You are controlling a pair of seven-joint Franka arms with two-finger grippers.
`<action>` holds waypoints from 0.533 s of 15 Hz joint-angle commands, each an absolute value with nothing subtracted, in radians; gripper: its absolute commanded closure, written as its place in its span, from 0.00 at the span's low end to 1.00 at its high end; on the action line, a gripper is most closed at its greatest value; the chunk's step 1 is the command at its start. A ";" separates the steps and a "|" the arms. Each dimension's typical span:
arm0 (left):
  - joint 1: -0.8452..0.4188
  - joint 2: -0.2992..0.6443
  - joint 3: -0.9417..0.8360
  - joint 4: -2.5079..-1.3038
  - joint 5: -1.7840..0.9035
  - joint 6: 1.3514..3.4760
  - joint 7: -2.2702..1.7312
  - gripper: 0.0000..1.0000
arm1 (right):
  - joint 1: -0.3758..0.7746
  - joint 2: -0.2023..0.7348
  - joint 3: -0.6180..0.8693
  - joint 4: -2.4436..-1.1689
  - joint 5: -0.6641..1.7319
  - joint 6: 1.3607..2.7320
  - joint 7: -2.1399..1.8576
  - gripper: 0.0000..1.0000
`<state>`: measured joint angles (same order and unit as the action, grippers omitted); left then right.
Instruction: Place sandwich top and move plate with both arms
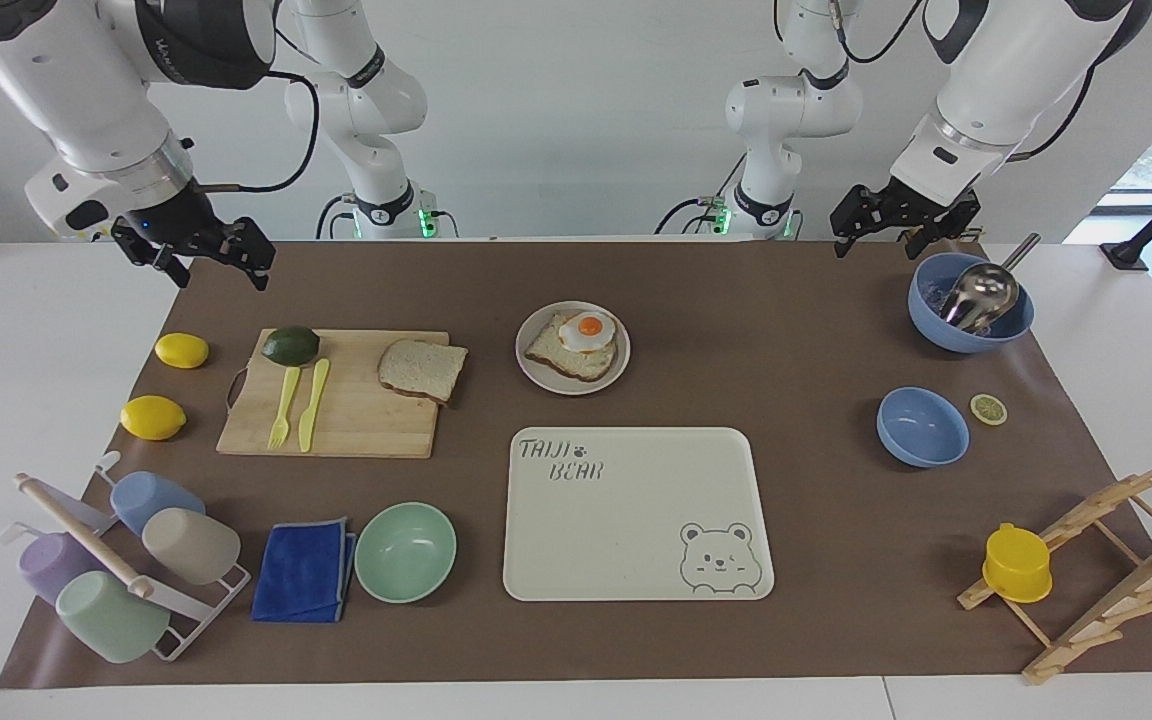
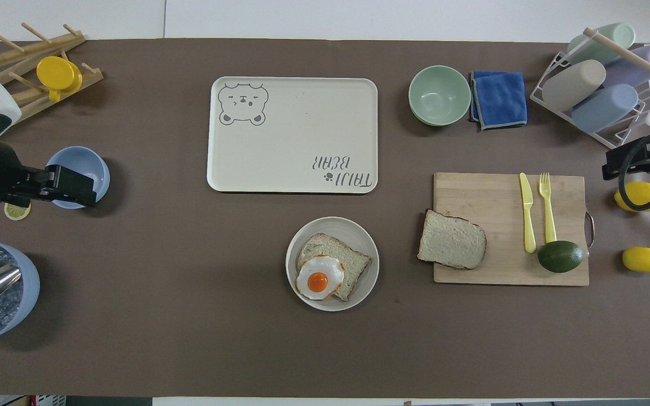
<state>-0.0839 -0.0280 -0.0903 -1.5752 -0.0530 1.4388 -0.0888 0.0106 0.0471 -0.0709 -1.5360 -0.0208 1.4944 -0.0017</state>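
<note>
The sandwich top (image 1: 423,369) is a plain brown bread slice lying on the wooden cutting board (image 1: 356,430), at the board's edge toward the table's middle; it also shows in the overhead view (image 2: 452,241). The plate (image 1: 536,372) stands beside the board and holds a bread slice topped with a fried egg (image 1: 587,331); its rim shows in the overhead view (image 2: 371,277). My right gripper (image 1: 221,275) hangs open and empty above the mat's corner near the board. My left gripper (image 1: 876,245) hangs open and empty near the small blue bowl. Both arms wait.
The cream bear tray (image 1: 636,560) lies farther from the robots than the plate. A mint bowl (image 1: 405,551), blue cloth (image 1: 304,570) and cup rack (image 1: 126,570) lie farther out. Lemons (image 1: 181,350), an avocado (image 1: 291,346), small blue bowl (image 1: 922,427), wooden rack (image 1: 1096,560).
</note>
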 commanded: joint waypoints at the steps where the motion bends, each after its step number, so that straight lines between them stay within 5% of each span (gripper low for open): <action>1: -0.071 -0.058 -0.097 -1.608 -0.052 1.448 -0.091 0.00 | 0.006 0.052 -0.066 -1.525 -0.015 1.491 -0.032 0.00; 8: -0.071 -0.058 -0.097 -1.608 -0.052 1.450 -0.091 0.00 | 0.038 0.032 -0.066 -1.545 -0.014 1.488 -0.020 0.00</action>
